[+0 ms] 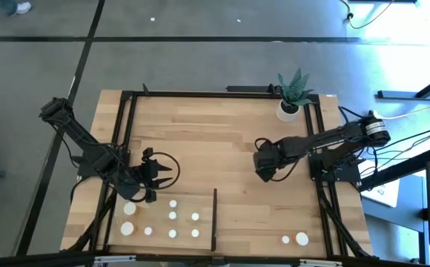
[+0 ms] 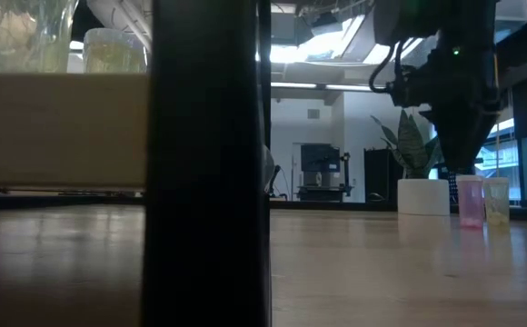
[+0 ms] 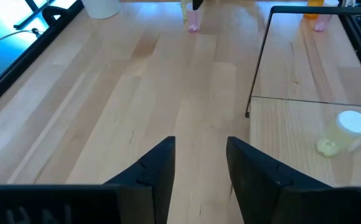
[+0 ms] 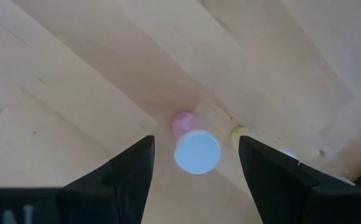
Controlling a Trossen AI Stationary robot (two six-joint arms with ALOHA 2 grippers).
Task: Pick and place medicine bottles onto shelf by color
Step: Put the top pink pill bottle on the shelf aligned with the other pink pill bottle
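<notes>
Looking straight down, the left gripper (image 1: 158, 172) hovers just above the shelf (image 1: 200, 199), where white-capped medicine bottles (image 1: 173, 216) stand in rows; the right gripper (image 1: 263, 169) hangs over mid-table. Low down, a pink bottle (image 2: 470, 201) and a pale yellow bottle (image 2: 495, 200) stand beside the plant pot (image 2: 423, 196). Past the left wrist's empty, parted fingers (image 3: 157, 168), a pale yellow bottle (image 3: 346, 128) sits on the shelf. Between the right wrist's wide-open fingers (image 4: 132, 167), a pink bottle's white cap (image 4: 196, 151) shows, ungripped.
</notes>
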